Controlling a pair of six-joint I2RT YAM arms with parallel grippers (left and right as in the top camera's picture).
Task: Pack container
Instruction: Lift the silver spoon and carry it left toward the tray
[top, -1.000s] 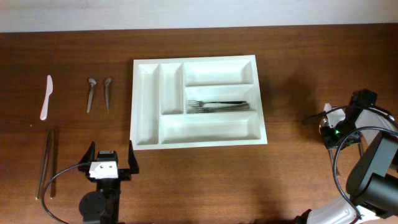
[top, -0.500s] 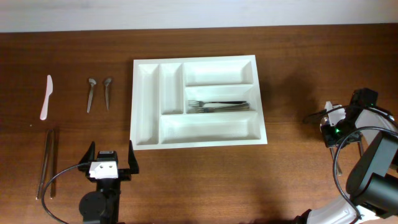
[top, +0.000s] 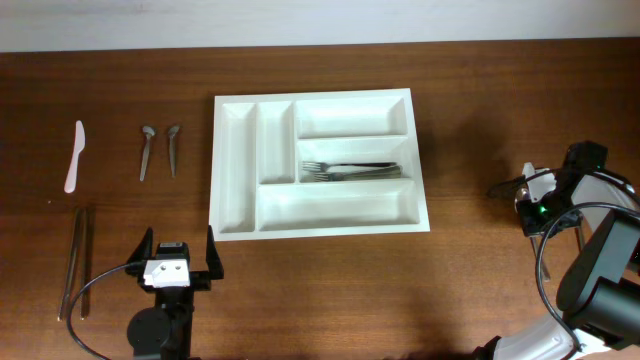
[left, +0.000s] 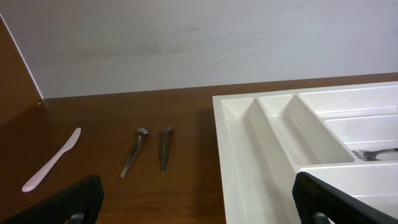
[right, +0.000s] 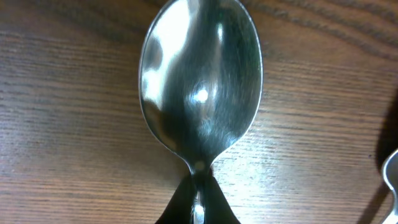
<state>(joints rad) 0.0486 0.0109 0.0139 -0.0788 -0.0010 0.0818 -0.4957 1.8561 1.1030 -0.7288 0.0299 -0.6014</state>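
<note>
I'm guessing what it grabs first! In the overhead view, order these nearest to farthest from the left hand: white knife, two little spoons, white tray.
1. white tray, just right of the left hand.
2. two little spoons, farther back, slightly left.
3. white knife, far left.

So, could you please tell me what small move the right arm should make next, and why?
Probably a short lift straight up. The right gripper looks shut on the neck of the spoon, whose bowl seems to rest on the table. The container sits well away, so the spoon should clear the wood before any carry.
</note>
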